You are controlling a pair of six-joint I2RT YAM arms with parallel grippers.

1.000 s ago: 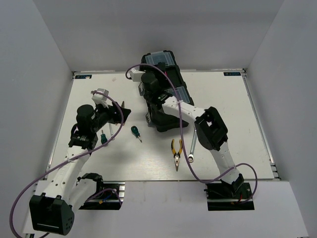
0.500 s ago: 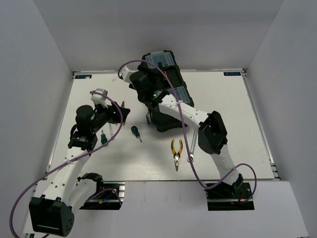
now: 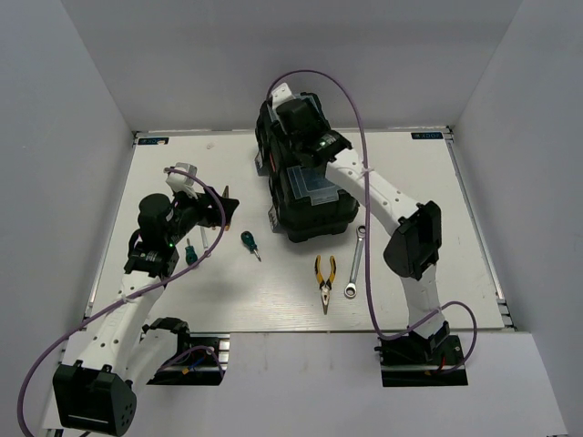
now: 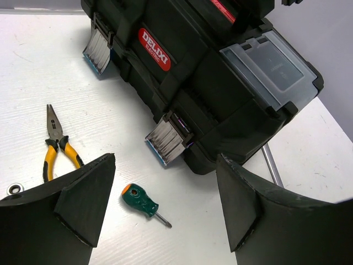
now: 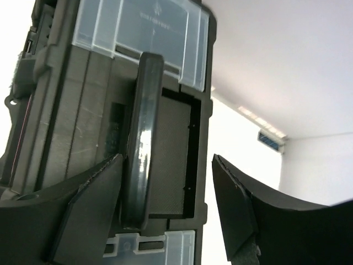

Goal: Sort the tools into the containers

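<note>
White tabletop point(image 3: 428, 209), boxed in by pale grey walls point(image 3: 273, 55), carries a black toolbox point(image 3: 314, 218) toward its far edge. On the near side of the toolbox lie yellow-handled pliers point(image 3: 324, 278) and a silver wrench point(image 3: 355, 264), just beside each other. A green-handled screwdriver point(image 3: 249, 242) lies to its left and a second screwdriver point(image 3: 189, 253) farther left, by the left arm. The left end effector point(image 3: 219, 208) hovers left of the toolbox, released and gripping nothing. The right end effector point(image 5: 165, 160) hangs over the toolbox lid, spread open around the handle point(image 5: 140, 138), holding nothing.
</note>
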